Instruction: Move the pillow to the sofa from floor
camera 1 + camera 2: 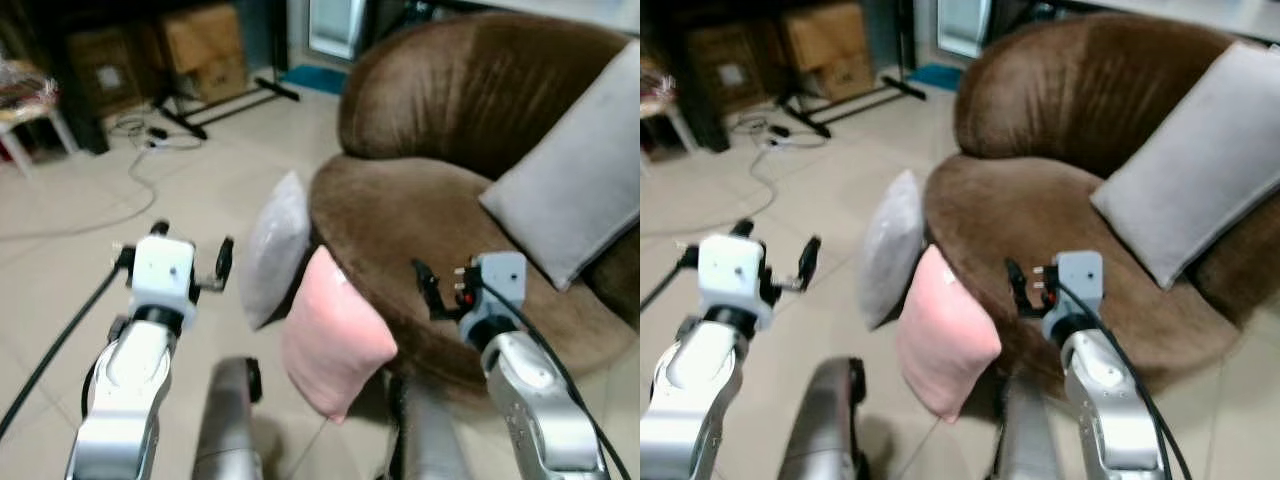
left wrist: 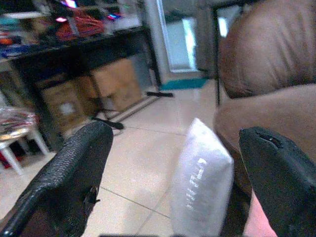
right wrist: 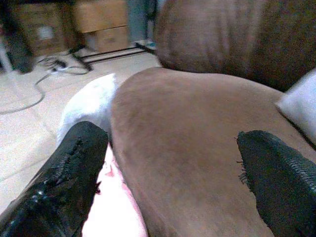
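Sofa (image 1: 420, 210), brown and round, takes up the right half of the scene, its seat low and its back curving up on the far right. Floor (image 1: 90, 200) of pale tiles spreads to the left, with a grey cable (image 1: 130, 180) trailing across it toward the far left. Boxes (image 1: 205, 50) of cardboard stand against the far wall beside a black stand (image 1: 215, 100).

A grey cushion (image 1: 575, 180) leans on the sofa's back at the right. 2 pillows stand on the floor against the sofa's left edge: a pale grey pillow (image 1: 275, 245) farther off, upright and touching the seat's side, and a pink pillow (image 1: 330, 335) nearer, tilted, leaning on the sofa front and just beside the grey one.

The left gripper (image 1: 190, 258) hangs over the floor to the left of the grey pillow, fingers (image 2: 74, 168) spread wide with nothing between them; its wrist view looks at that pillow's edge. The right gripper (image 1: 428, 288) hovers over the near part of the seat, to the right of the pink pillow, fingers (image 3: 64, 182) also wide apart and empty.
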Available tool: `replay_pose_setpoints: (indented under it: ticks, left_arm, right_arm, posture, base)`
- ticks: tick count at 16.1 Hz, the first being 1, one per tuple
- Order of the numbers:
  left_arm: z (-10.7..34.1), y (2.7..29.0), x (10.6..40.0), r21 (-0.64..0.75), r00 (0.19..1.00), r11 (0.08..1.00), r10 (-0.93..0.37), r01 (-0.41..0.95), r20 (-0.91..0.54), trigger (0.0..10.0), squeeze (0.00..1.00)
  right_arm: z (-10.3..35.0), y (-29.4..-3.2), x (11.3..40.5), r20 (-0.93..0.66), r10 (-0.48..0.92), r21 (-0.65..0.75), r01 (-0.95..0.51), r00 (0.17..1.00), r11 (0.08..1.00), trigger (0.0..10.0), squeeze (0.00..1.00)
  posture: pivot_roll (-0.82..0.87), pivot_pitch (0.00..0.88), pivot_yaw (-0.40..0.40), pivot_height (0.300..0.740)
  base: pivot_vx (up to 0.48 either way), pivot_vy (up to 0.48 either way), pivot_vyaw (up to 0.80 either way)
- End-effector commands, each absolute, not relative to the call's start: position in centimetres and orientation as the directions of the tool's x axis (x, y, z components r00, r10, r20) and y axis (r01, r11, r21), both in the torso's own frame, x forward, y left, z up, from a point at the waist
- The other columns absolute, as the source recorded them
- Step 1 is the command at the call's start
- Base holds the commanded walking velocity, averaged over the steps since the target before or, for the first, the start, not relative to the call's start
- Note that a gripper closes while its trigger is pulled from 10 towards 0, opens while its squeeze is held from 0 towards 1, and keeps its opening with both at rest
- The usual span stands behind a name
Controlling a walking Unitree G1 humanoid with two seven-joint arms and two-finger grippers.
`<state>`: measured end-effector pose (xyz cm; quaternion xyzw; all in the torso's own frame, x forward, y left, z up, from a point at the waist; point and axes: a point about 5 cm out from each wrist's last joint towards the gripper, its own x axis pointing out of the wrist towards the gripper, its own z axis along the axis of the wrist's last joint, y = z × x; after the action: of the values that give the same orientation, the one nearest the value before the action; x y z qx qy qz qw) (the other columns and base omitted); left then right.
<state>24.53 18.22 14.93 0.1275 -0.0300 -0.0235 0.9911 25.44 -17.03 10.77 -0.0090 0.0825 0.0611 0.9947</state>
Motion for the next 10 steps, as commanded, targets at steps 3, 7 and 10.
replay_pose_setpoints:
  ticks: [3,7,10]
  left_arm:
    - [14.61,18.29,24.41,0.25,0.998,0.967,-0.052,0.041,0.039,10.0,0.0]
    - [14.57,18.13,24.43,0.24,0.998,0.97,-0.056,0.045,0.04,10.0,0.0]
    - [14.46,18.17,24.37,0.243,0.998,0.969,-0.052,0.042,0.034,10.0,0.0]
  right_arm:
    - [10.44,-16.95,25.71,-0.19,0.131,-0.062,-0.146,0.973,0.987,10.0,0.0]
    - [10.38,-16.92,26.08,-0.196,0.13,-0.08,-0.148,0.972,0.986,10.0,0.0]
    - [10.18,-17.1,26.16,-0.201,0.115,-0.051,-0.128,0.973,0.991,10.0,0.0]
  posture:
    - [0.09,0.0,-0.015,0.501]
    - [0.08,0.0,-0.019,0.501]
    - [0.08,0.0,-0.021,0.501]
  base:
    - [0.0,0.0,0.18]
    - [0.264,0.0,0.8]
    - [0.179,0.0,0.27]
